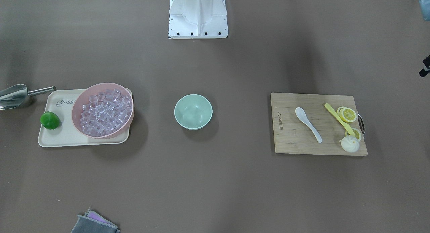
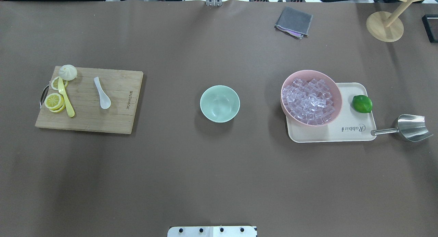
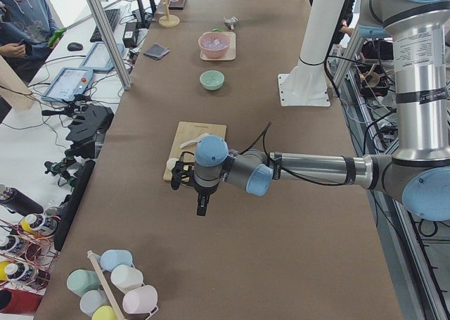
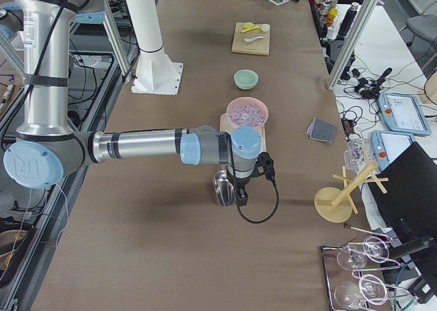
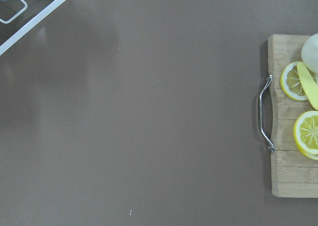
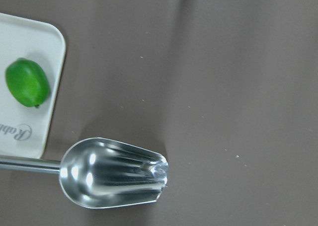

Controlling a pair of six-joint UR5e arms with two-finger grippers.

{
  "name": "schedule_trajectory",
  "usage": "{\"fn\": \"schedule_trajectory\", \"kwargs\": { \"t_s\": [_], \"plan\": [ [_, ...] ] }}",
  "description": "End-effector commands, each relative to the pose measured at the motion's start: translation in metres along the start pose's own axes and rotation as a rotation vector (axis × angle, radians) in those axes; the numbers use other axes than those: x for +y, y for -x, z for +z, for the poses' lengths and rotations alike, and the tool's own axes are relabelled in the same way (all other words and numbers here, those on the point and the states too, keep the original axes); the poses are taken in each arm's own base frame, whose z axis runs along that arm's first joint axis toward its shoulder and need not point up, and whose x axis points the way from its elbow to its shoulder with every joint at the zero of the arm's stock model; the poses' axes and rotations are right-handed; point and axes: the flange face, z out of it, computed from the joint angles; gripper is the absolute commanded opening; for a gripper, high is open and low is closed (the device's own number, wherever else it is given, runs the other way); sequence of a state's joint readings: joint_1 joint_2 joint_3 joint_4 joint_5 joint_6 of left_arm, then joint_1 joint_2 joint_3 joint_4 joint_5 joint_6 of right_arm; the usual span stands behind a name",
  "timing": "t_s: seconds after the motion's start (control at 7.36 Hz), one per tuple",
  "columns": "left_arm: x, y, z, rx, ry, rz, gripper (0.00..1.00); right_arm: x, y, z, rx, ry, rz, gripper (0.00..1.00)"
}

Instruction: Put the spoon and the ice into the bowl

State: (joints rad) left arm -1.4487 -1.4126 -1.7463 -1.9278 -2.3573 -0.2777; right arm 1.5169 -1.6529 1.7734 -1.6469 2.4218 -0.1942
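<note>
One spoon (image 2: 102, 93) lay on one cutting board (image 2: 102, 122), one mint bowl (image 2: 219, 103) stood mid-table, ice (image 2: 309, 102) too many to count filled one pink bowl (image 2: 308, 72), left gripper (image 3: 201, 206) spread, right gripper (image 4: 241, 197), whether spread I could not tell.

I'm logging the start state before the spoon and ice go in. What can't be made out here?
ice: lower cubes hidden under the top ones in the pink bowl.
steel scoop: cut by the front-facing view's left edge.
right gripper: whether spread can't be told.
</note>
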Motion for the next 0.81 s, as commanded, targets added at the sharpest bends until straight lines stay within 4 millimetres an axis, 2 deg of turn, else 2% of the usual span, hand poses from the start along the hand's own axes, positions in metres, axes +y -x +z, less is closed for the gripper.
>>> {"fn": "schedule_trajectory", "kwargs": {
  "t_s": [0.0, 0.14, 0.27, 0.41, 0.54, 0.68],
  "plan": [
    [-0.03, -0.031, -0.003, 0.022, -0.025, 0.067, 0.98, -0.026, 0.042, -0.012, -0.125, -0.04, 0.003, 1.0],
    [-0.041, -0.064, 0.012, 0.042, -0.002, 0.106, 0.98, -0.04, 0.089, -0.016, -0.119, -0.034, 0.026, 1.0],
    [-0.061, -0.09, 0.012, 0.056, -0.012, 0.048, 0.98, -0.058, 0.133, -0.019, -0.112, -0.035, 0.028, 1.0],
    [-0.081, -0.114, 0.018, 0.07, -0.005, 0.013, 0.98, -0.07, 0.175, -0.011, -0.08, -0.023, 0.023, 1.0],
    [-0.087, -0.143, 0.032, 0.084, 0.018, 0.004, 0.98, -0.087, 0.209, -0.004, -0.055, -0.022, 0.019, 0.99],
    [-0.101, -0.188, 0.04, 0.109, 0.027, -0.043, 0.98, -0.101, 0.246, 0.009, -0.042, -0.012, 0.01, 0.99]
  ]
}}
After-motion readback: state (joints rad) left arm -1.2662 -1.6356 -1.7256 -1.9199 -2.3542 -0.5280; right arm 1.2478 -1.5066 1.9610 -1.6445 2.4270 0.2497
